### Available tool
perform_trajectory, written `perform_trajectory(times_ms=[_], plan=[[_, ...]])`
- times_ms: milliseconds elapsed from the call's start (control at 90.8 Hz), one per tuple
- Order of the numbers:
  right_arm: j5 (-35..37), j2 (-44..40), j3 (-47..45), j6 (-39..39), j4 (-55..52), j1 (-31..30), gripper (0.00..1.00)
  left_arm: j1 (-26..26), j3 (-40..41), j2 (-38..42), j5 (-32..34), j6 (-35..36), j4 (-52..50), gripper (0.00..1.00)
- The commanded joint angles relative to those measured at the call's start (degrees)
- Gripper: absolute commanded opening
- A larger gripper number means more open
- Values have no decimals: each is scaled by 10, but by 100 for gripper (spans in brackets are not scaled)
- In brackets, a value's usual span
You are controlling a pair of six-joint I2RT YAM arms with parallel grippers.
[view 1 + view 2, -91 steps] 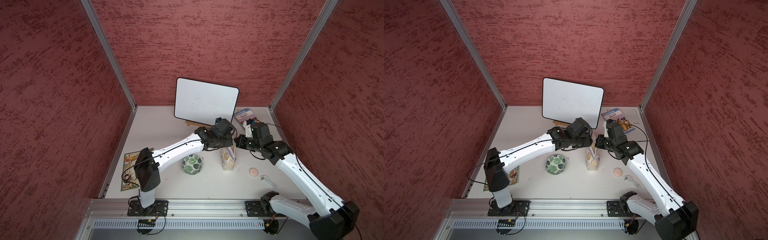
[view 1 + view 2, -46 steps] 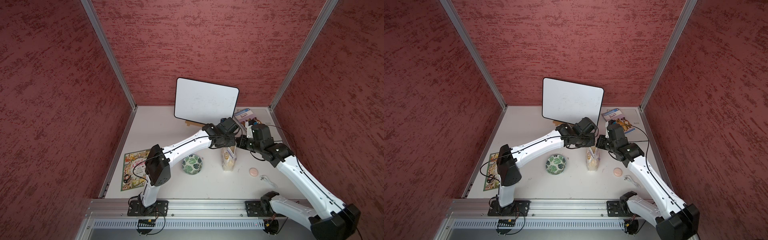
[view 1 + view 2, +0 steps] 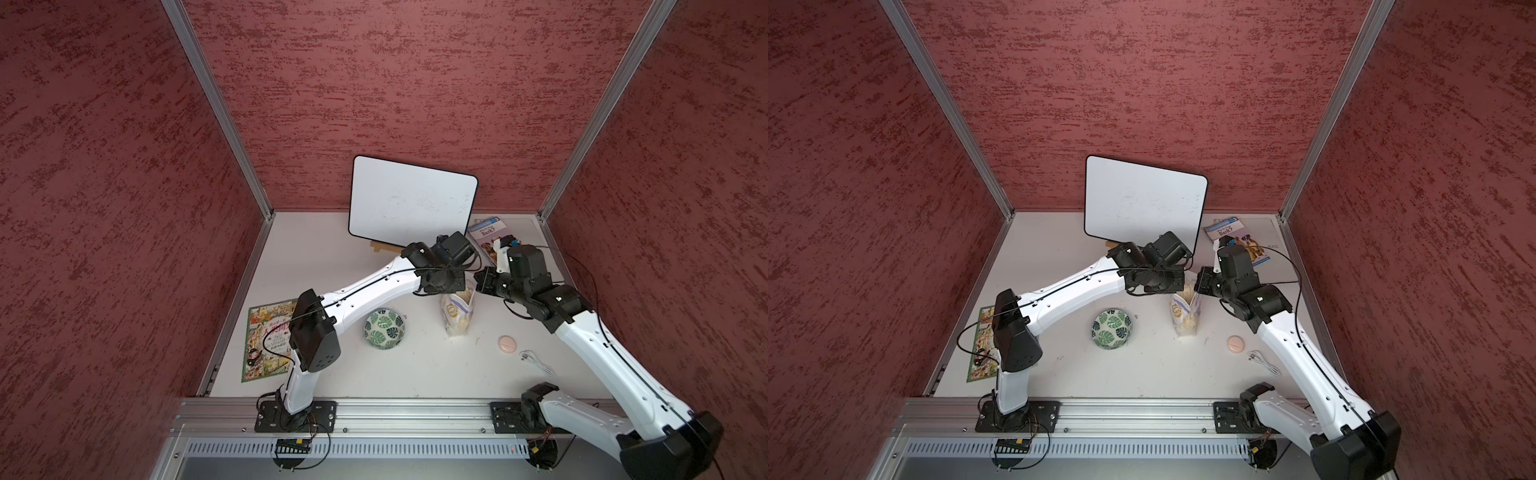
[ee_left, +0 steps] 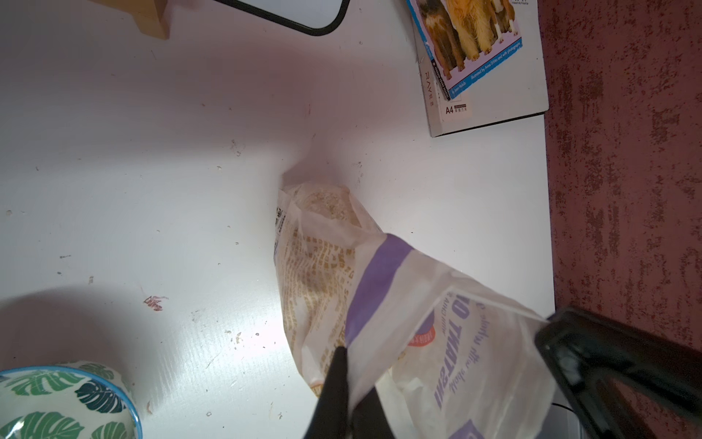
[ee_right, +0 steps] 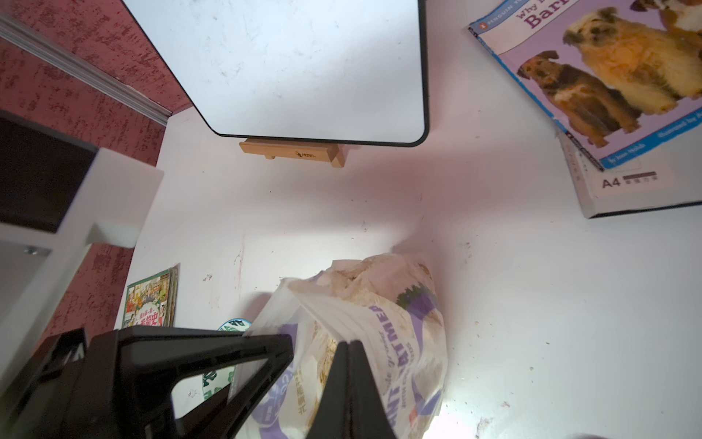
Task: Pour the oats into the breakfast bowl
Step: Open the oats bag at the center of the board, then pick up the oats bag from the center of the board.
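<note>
Item: the oats (image 3: 457, 320), in their pouch, stood base down on the desk (image 3: 332, 266) between your two arms. They were near the breakfast bowl (image 3: 385, 329) but apart from it; the bowl sat toward your left arm's side and showed only its leaf pattern inside. Holding: your left tool (image 4: 343, 387) was pressed together on the film of one lip at the pouch's top, and your right tool (image 5: 351, 384) was pressed together on the opposite lip. Purpose, as judged: two pinches on facing lips kept the mouth spread and stopped the soft pouch from slumping, ready for a lift and tip. Orientation: the long axis ran close to vertical. The mouth pointed upward, with pale flakes visible down it in both top views. The gold-emblem face was turned roughly toward the bowl. To pour, you would have needed that mouth carried across and tipped over the bowl's rim.
</note>
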State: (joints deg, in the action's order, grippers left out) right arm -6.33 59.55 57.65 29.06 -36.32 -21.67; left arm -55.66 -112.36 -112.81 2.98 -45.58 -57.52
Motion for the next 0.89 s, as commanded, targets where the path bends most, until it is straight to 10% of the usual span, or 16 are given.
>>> perform_trajectory(times_ms=[0,187,441,672,882], plan=[[-27,-41,-1,-20,89,11,0,6,-36,34,-16,0,-17,0],[56,-48,0,-33,34,11,0,8,-95,26,37,18,-89,0],[-83,-28,-40,-15,129,10,0,21,-72,8,0,-9,-69,0],[-60,-112,-127,-50,194,10,84,41,-70,8,19,-21,-83,0],[-61,-187,-253,-53,284,3,99,55,-63,11,30,-45,-85,0]])
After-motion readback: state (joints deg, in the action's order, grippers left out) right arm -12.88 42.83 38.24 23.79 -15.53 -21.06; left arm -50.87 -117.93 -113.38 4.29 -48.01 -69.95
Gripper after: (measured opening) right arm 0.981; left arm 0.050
